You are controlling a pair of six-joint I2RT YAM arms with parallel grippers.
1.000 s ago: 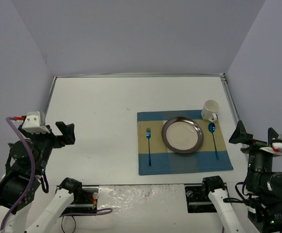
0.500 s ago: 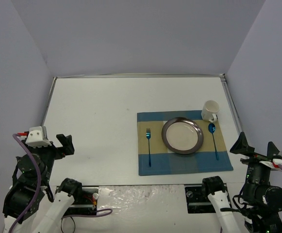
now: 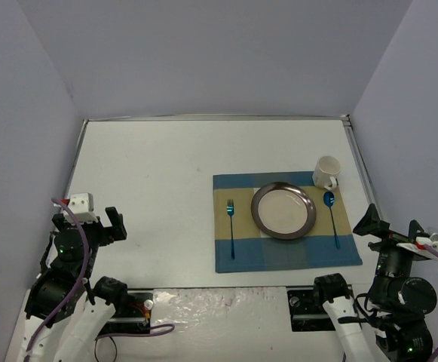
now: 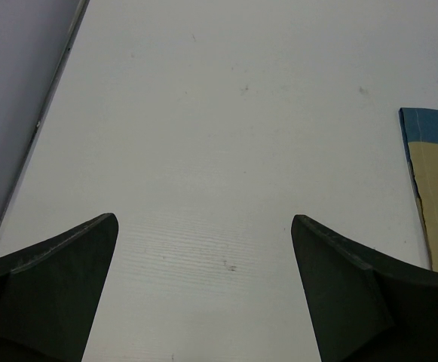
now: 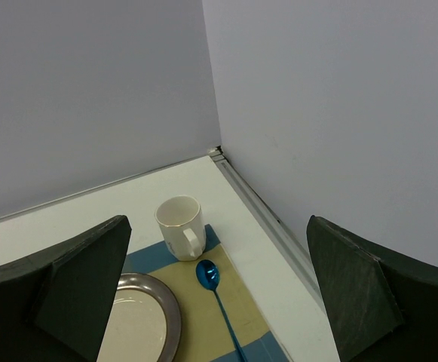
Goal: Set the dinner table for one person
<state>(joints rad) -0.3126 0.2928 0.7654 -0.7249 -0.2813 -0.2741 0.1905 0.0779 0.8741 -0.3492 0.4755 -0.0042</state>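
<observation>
The large plain white rectangular tabletop [image 3: 166,173] is stretching from the arms' bases to the far wall. On its right half a blue-and-tan checked cloth placemat [image 3: 294,255] is carrying a round metal plate [image 3: 283,210] between a blue fork [image 3: 231,226] and a blue spoon [image 3: 332,219], with a white mug [image 3: 326,171] sitting at its far right corner. The left gripper [image 4: 203,219] and the right gripper [image 5: 219,220] are hanging at the near corners, jaws spread wide, gripping nothing.
</observation>
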